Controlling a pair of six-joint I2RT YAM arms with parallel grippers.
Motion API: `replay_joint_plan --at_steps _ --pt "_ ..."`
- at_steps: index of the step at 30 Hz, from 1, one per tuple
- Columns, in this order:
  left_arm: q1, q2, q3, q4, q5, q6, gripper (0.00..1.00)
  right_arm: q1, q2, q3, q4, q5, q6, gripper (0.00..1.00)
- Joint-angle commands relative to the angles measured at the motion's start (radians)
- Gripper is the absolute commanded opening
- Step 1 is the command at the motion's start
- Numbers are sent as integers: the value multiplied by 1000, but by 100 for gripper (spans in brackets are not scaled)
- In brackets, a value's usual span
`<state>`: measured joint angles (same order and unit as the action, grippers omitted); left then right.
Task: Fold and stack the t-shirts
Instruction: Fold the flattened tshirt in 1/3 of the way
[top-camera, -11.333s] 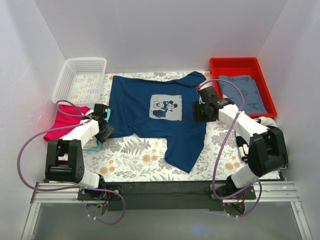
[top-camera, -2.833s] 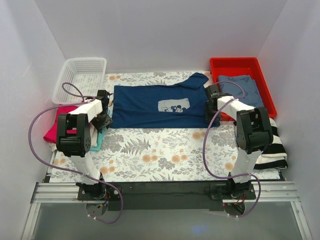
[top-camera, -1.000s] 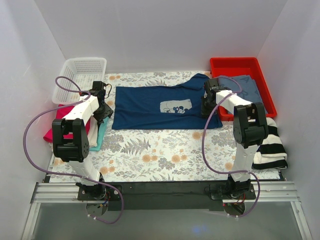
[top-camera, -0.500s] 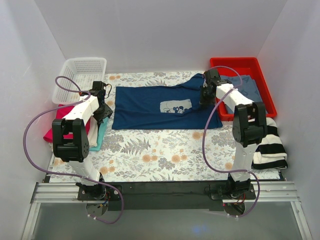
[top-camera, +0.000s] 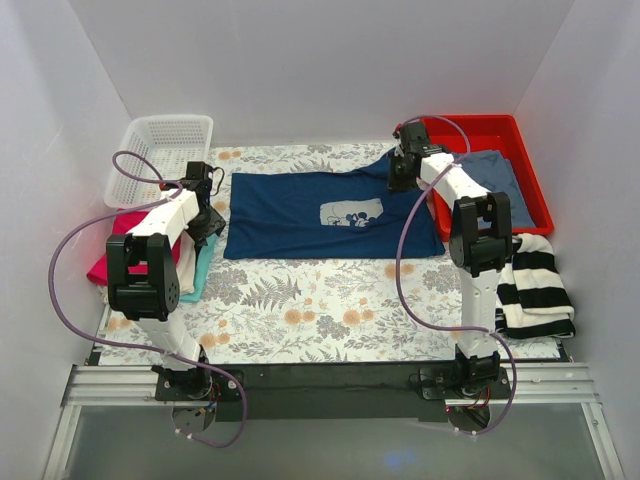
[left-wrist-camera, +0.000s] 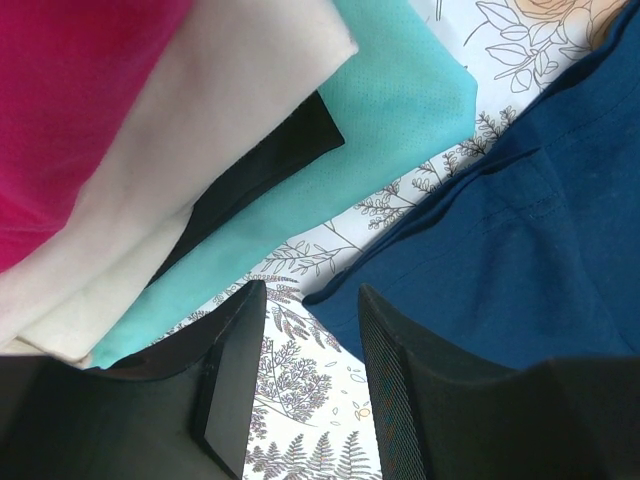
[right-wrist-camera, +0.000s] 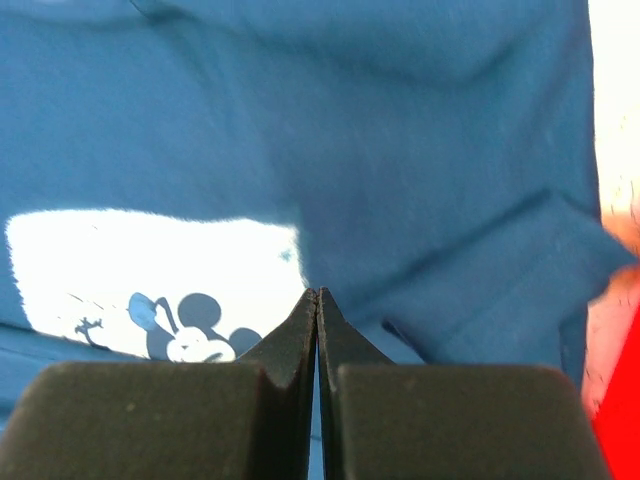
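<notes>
The navy t-shirt (top-camera: 330, 215), folded in half with its pale mouse print (top-camera: 350, 212) showing, lies at the back middle of the floral cloth. My left gripper (top-camera: 207, 228) hovers open by its left edge. In the left wrist view the gripper (left-wrist-camera: 310, 300) has only tablecloth between its fingers, and the shirt's corner (left-wrist-camera: 520, 250) lies just beyond the tips. Pink (left-wrist-camera: 70, 100), cream (left-wrist-camera: 200, 150) and teal (left-wrist-camera: 370, 150) tees are stacked to the left. My right gripper (top-camera: 397, 178) is over the shirt's far right sleeve. Seen from its own wrist, the right gripper (right-wrist-camera: 317, 292) is shut and empty above the print (right-wrist-camera: 150, 270).
A white basket (top-camera: 165, 150) stands at the back left. A red tray (top-camera: 525, 135) at the back right holds a folded grey-blue shirt (top-camera: 490, 180). A black-and-white striped garment (top-camera: 535, 290) lies at the right edge. The red tray's edge (right-wrist-camera: 615, 420) shows in the right wrist view.
My right gripper has shut and travelled from the shirt's right edge back toward the far sleeve by the red tray. The left arm has shifted and risen a little, and the shirt is now folded in half.
</notes>
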<state>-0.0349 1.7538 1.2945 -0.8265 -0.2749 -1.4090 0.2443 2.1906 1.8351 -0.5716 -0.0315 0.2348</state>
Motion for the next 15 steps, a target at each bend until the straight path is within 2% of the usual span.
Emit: replay_joint_plan --at_steps 1,4,9,15 --pt "4 -1 42 -2 -27 12 40 9 23 98 13 -41 -6 1" --pt "4 0 45 -3 -30 13 40 9 14 95 1 -38 -6 1" --pt "4 4 39 -2 -32 12 40 9 -40 20 -22 59 -12 27" --pt "4 10 23 7 -24 13 40 9 -66 -56 -42 123 -19 31"
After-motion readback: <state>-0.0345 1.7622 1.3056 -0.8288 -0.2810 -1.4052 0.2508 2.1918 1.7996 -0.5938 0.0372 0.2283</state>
